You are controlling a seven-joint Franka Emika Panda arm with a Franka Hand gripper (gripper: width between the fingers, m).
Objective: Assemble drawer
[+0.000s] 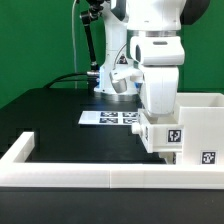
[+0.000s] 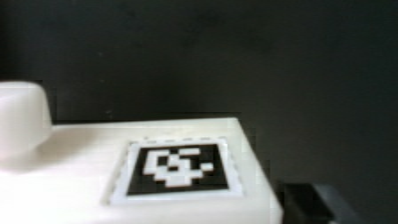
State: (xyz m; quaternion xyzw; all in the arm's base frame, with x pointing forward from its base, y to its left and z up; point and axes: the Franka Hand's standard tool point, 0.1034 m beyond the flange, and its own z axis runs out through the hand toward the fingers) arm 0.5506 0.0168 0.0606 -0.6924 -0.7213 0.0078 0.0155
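Drawer assembly is the job, and the arm's big white wrist stands low over a white boxy part [image 1: 190, 125] on the exterior view's right, close enough that the gripper [image 1: 160, 150] itself is buried behind the casing and the part's wall. I cannot tell whether the fingers are spread, pressed together or pinching the part; the wrist view shows only one dark finger tip at the frame's edge and no gap to read. That view looks at a slant on the upright white front of the part [image 2: 134, 150] with a knob and one black-and-white tag [image 2: 178, 167] on it, and the part lies directly under the end effector, touching or nearly so. Its long axis seems to run from the wrist toward the exterior view's right, roughly along the front rail. In the exterior view I count two tags on its near face. A long white rail [image 1: 110, 178] runs across the foreground and turns up into a short return at the exterior view's left; whether it is a fence or a drawer piece I cannot say. The marker board [image 1: 110, 118] lies flat behind, between the arm's base and the part. There is one arm, one boxy part and one rail, and the coming move likely lifts the gripper up out of that part.
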